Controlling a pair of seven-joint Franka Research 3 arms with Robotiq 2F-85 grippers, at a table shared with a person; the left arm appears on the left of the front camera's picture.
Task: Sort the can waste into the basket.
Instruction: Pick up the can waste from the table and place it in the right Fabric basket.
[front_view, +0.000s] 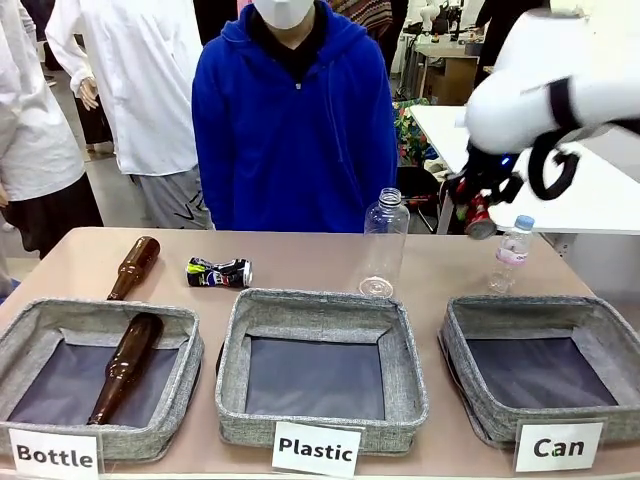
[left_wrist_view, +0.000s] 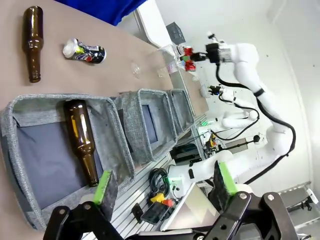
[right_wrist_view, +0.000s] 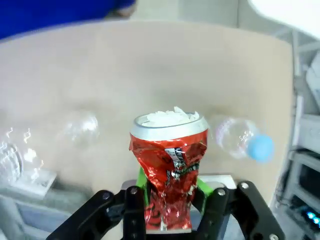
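A: Starting at the left, what is the left gripper (left_wrist_view: 165, 186) doing?

B: Its green-padded fingers stand spread with nothing between them. It looks across the grey fabric basket labelled Bottle (front_view: 30, 318) from the robot's side.

A: And the can over there?

B: The black dented metal can with green and white marks (front_view: 219, 272) lies on its side on the tan table (front_view: 300, 255). It sits beyond the gap between that basket and the grey fabric basket labelled Plastic (front_view: 310, 300), long axis running left to right. I judge the left arm the nearer one to it.

A: And the right gripper (front_view: 478, 192)?

B: It is pinching the red dented metal can with white marks (front_view: 479, 219), up in the air over the table's far right part. In the right wrist view the can's long axis runs along the fingers, silver-rimmed end away from the wrist.

A: Which way is its target?

B: The grey fabric basket labelled Can (front_view: 520, 306) lies below the red can, toward the robot's side and a little right. As I read it, the move is back and down before letting go.

A: Counts, left to right?

B: Two bottles of brown glass: a brown glass bottle on the table (front_view: 133, 267) and a brown glass bottle inside the Bottle basket (front_view: 125, 365). Two cans. Two upright bottles of clear plastic: a tall uncapped clear plastic bottle (front_view: 384, 243) and a small blue-capped clear plastic bottle (front_view: 511, 253). Three baskets, and the Can one holds nothing yet.
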